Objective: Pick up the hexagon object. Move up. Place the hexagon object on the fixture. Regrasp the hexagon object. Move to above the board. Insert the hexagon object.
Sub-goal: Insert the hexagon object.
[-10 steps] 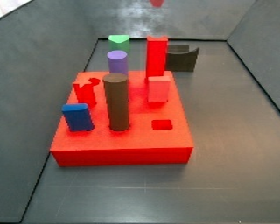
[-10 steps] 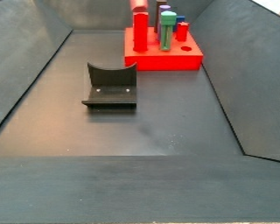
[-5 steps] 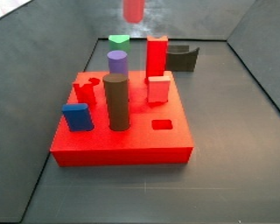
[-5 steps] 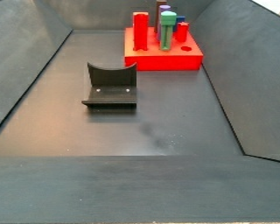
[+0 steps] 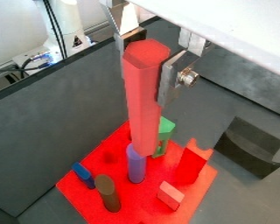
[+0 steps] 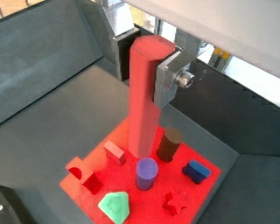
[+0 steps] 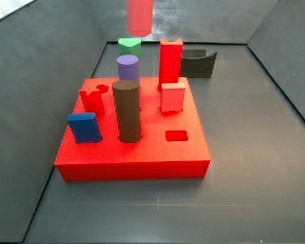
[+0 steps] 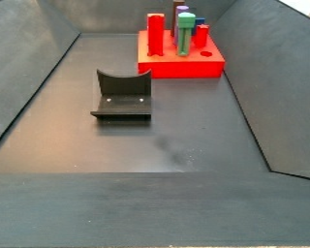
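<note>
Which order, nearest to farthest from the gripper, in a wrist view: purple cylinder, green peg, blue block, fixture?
1. purple cylinder and green peg, both under the gripper that holds the hexagon object; too close to call.
2. blue block, at a corner of the board.
3. fixture, off the board, on the floor.

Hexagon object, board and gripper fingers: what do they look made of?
Hexagon object, held by the gripper above the board: matte salmon-red, probably plastic, no glare. Board: same flat red, likely plastic too. Fingers: brushed silver plate with a screw, looks like metal.
</note>
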Available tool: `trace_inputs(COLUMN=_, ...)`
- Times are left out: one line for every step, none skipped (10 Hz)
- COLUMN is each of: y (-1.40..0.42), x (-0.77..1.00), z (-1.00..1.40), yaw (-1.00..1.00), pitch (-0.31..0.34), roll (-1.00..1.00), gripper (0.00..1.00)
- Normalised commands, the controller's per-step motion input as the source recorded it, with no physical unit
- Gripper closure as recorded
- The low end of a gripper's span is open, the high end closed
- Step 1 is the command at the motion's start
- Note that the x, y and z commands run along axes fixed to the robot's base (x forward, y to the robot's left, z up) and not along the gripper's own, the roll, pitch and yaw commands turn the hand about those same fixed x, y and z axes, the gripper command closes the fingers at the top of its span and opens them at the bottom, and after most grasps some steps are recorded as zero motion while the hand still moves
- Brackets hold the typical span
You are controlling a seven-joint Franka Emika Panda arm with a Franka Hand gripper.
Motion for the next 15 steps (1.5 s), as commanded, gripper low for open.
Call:
trace_inputs(y=0.18, x=-0.17, z=-0.07, yaw=0.07, pitch=0.0, roll=0.0, gripper=1.0)
trace_inputs(y=0.37, x=-0.83, z=-0.16, yaw=0.15, pitch=-0.146, roll=0.0, gripper=1.0)
trace_inputs(y=0.39, x=-0.95, z=-0.18, yaw=0.09, pitch=-0.184, roll=0.0, gripper=1.0)
trace_inputs(y=0.51, x=-0.98, z=-0.2, yaw=0.0, pitch=-0.186, roll=-0.06, gripper=1.0)
trace_inputs(y=0.59, x=-0.91, z=-0.19, yaw=0.0, pitch=-0.153, roll=-0.13, gripper=1.0)
trace_inputs(y=0.56, x=-0.91, z=-0.29, yaw=0.0, pitch=-0.179, roll=-0.19, gripper=1.0)
trace_inputs(y=0.58, x=-0.89, z=-0.27, yaw=0.0, pitch=-0.167, roll=-0.18, gripper=1.0)
trace_inputs(y=0.57, x=-0.88, z=-0.33, yaw=0.0, pitch=-0.163, roll=-0.22, gripper=1.0)
trace_inputs(y=0.54, x=-0.89, z=-0.39, yaw=0.0, pitch=-0.174, roll=-0.24, gripper=1.0)
trace_inputs(y=0.5, x=-0.84, z=-0.41, yaw=0.0, pitch=-0.226, roll=-0.24, gripper=1.0)
trace_inputs(y=0.33, x=-0.73, z=-0.57, yaw=0.0, pitch=-0.236, roll=-0.14, gripper=1.0)
trace_inputs(y=0.07, x=-0.51, z=-0.65, yaw=-0.02, pitch=-0.18, roll=-0.19, gripper=1.0)
trace_inputs(y=0.0, x=-0.45, z=-0.61, yaw=-0.19, pitch=-0.19, roll=-0.21, gripper=1.0)
trace_inputs(y=0.0, x=-0.27, z=-0.48, yaw=-0.5, pitch=-0.064, roll=-0.13, gripper=1.0)
trace_inputs(y=-0.06, x=0.0, z=-0.32, yaw=-0.8, pitch=-0.027, roll=-0.16, gripper=1.0)
